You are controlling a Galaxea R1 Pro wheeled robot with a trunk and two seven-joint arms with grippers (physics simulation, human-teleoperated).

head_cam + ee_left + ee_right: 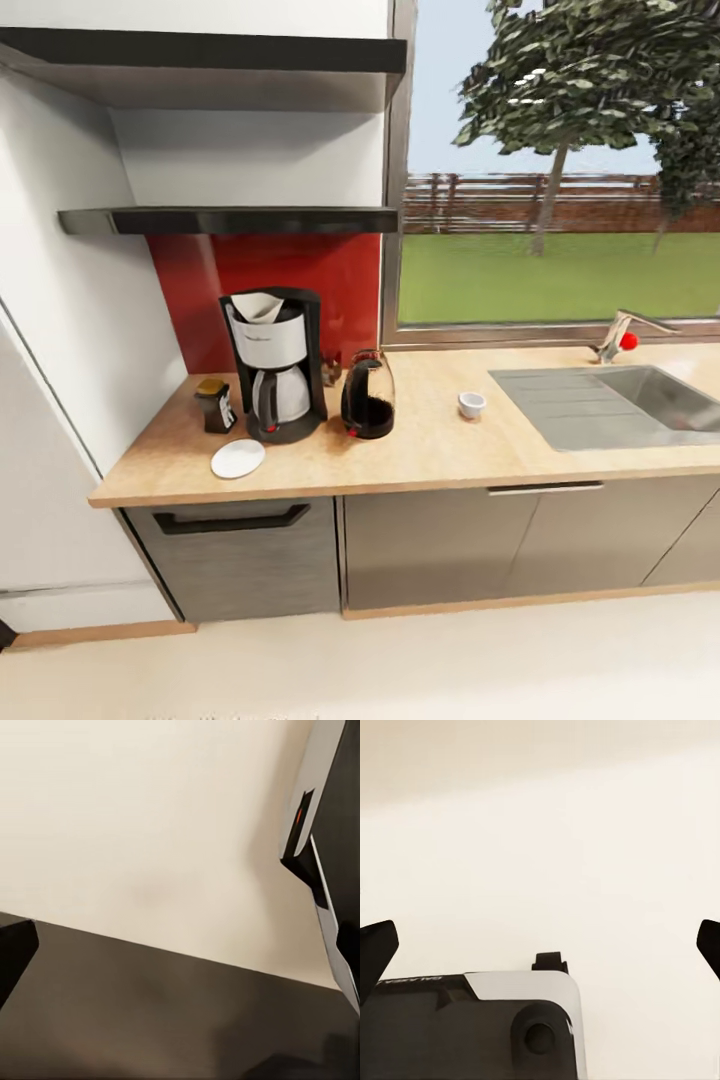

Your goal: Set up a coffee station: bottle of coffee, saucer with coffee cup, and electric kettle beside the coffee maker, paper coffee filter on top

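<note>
wood-grain counter [440,450] w/ steel sink [610,405] at its right end. black-and-silver coffee maker [275,365] stands upright w/ a white paper filter [256,306] in its top. squat dark coffee bottle [214,404], gold lid, just left of it; rounded black kettle [368,396] just right; flat white saucer [238,459] in front-left. small white cup [472,404] sits apart, toward the sink. right end effector [540,945]: dark fingertips [375,949] spread wide, holding nothing, over pale floor. left end effector: can't tell how far open.
</note>
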